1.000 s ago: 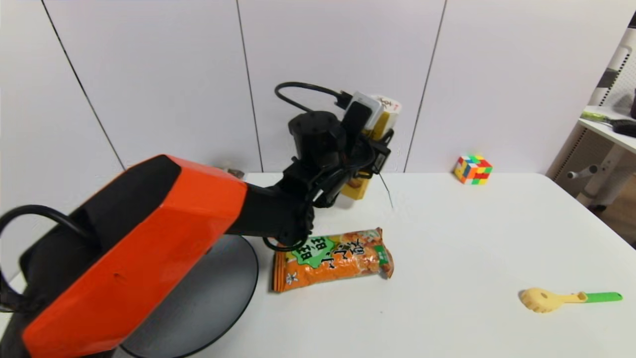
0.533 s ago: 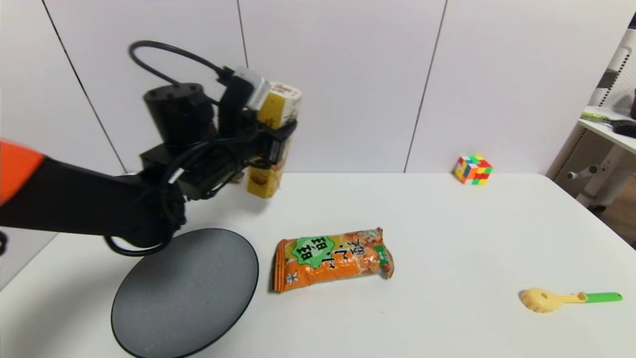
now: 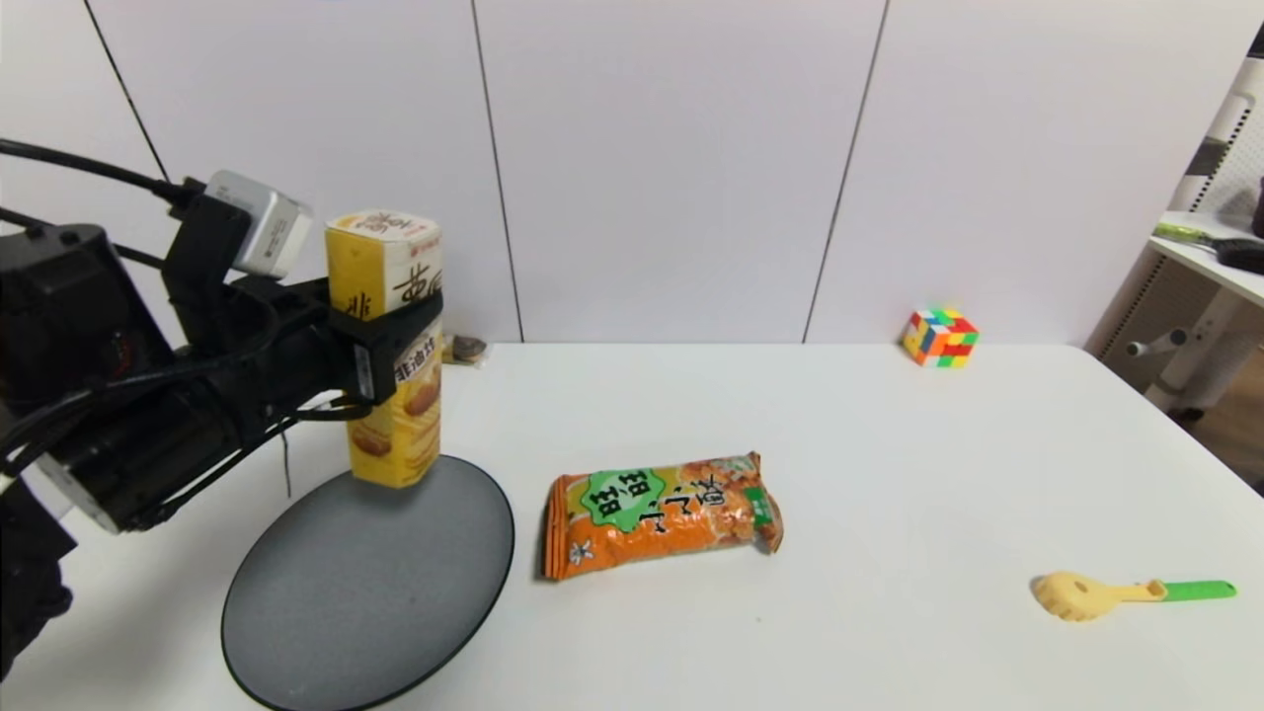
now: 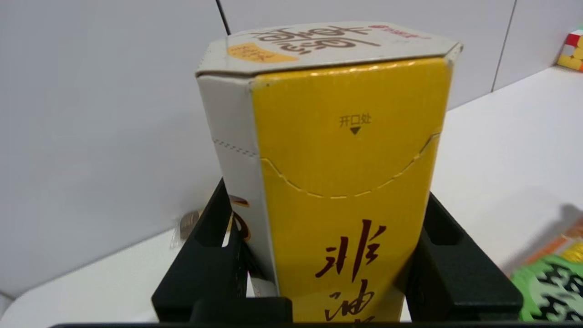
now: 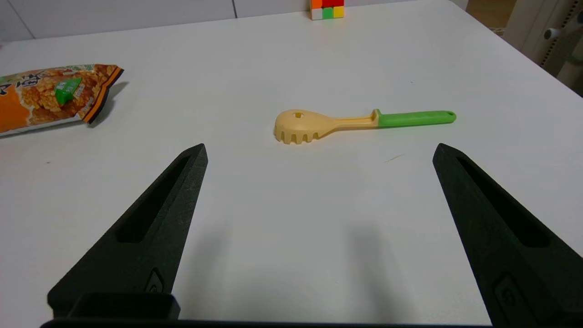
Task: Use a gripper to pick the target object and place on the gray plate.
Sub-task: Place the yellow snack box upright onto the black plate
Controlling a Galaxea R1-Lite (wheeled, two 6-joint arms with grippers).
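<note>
My left gripper is shut on the tall yellow-and-white hexagonal snack box, holding it upright round its middle. The box's base hangs over the far edge of the round dark gray plate at the table's front left; I cannot tell whether it touches the plate. In the left wrist view the box fills the frame, with a black jaw on each side of it and the gripper closed round it. My right gripper is open and empty, low over the bare table, out of the head view.
A flat orange snack bag lies right of the plate. A cream spoon with a green handle lies at the front right, also in the right wrist view. A colour cube sits by the back wall. A small wrapper lies behind the box.
My left arm has carried the box from the table's back middle leftward and toward me, and brought it over the plate's far edge. The bag, spoon and cube have not moved.
</note>
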